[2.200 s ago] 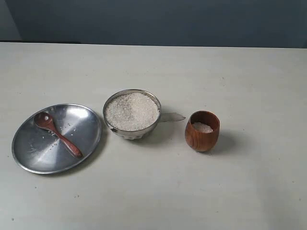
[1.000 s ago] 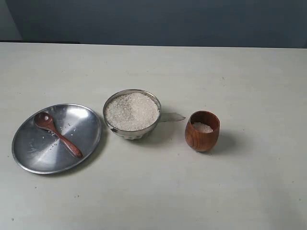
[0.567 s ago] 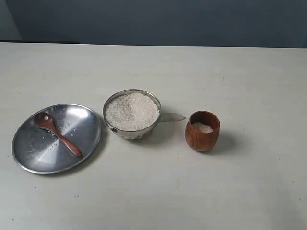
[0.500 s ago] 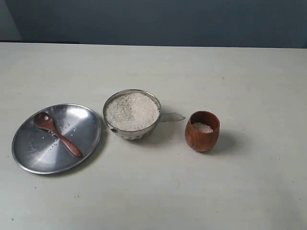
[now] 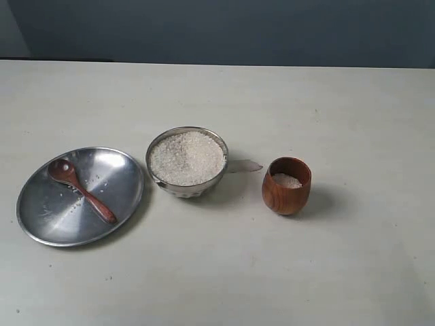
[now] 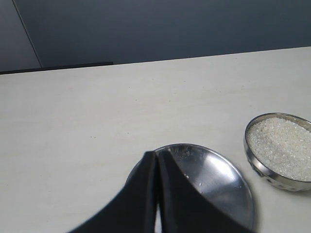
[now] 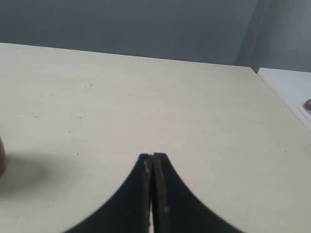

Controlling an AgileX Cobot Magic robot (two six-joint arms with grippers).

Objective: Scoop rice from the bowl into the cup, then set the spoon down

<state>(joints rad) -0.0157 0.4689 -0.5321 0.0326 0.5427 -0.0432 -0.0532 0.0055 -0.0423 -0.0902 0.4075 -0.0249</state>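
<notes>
Your bowl sits mid-worktop, filled with rice. Left of the bowl and just beside it, the steel plate carries the spoon, its scoop end farther from the bowl, with a few loose grains nearby. Right of the bowl the cup stands upright with some rice inside. A small pale sliver, too unclear to name, lies between them beside the bowl. Your left claw is closed, holding nothing, short of the plate. Your right claw is closed too, over bare worktop

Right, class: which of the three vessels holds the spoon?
The wide, shallow steel plate: the spoon lies in it, whereas the steel bowl and wooden cup hold only rice.
</notes>
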